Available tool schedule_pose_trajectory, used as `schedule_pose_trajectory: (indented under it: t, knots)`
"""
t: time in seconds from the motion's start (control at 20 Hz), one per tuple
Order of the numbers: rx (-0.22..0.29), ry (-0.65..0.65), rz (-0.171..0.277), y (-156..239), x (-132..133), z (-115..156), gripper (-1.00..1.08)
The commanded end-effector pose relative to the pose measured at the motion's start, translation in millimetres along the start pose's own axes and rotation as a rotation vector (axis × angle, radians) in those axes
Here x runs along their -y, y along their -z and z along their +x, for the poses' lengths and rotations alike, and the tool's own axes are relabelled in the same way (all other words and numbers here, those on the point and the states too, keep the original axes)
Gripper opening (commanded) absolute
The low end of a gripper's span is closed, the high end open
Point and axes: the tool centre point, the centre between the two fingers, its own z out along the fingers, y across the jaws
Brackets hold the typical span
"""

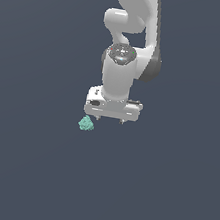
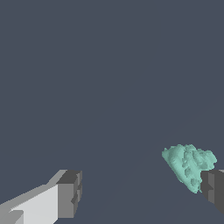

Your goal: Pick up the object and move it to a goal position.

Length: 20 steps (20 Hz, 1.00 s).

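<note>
Teal-green and bumpy, the object (image 1: 86, 123) is sitting on the dark grey surface (image 1: 21, 168), apparently resting there rather than being carried, though no shadow is showing to confirm contact. In the exterior view it is lying just below the white gripper head and toward the exterior view's left of it, not centred under it. In the wrist view the object (image 2: 188, 164) is appearing close against one dark fingertip pad (image 2: 213, 189), partly overlapped by it, while the other pad (image 2: 70, 192) is standing well apart with bare floor showing between.

So the gripper (image 1: 109, 118) is spread wide and is holding nothing. The clump is sitting off to one side of the gap rather than in its middle; whether it is touching that fingertip I cannot tell.

Judging from this, the task is only beginning: the arm (image 1: 128, 44) is hanging over the object's neighbourhood, but grasping, lifting and carrying are all remaining. No goal marker is showing in either view, so where the object is meant to go cannot be told. Next, the gripper probably needs shifting sideways until the clump is lying between both fingers before closing.
</note>
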Motion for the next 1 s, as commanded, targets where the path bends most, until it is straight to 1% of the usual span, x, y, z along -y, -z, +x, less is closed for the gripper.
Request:
schedule_pose_trajectory:
  t: [0.0,0.5,0.95]
  knots:
    - [0.0,0.0,0.0,0.0,0.0,0.0,1.0]
    - [-0.025,0.049,-0.006,18.3,2.2,7.8,1.0]
    - [-0.023,0.072,-0.006,13.6,-3.5,6.2,1.0]
